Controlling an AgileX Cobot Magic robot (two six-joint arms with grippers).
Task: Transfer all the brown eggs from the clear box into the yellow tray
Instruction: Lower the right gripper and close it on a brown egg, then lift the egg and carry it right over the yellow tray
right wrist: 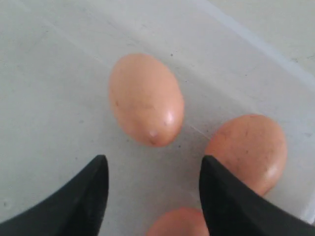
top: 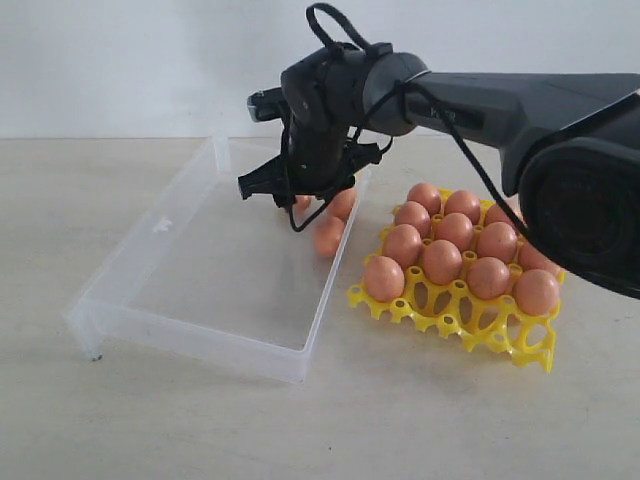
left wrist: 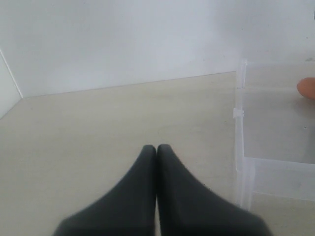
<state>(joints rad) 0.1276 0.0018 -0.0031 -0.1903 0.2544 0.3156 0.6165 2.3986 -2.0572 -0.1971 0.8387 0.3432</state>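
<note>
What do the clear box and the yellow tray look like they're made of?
The clear box: colourless transparent plastic, probably rigid; the table shows through its glossy walls. The yellow tray: opaque bright yellow plastic, apparently moulded; smooth lattice of round cells.

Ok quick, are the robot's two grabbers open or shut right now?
Left gripper: shut, fingers pressed together, holding nothing.
Right gripper: open, empty, above a brown egg.
</note>
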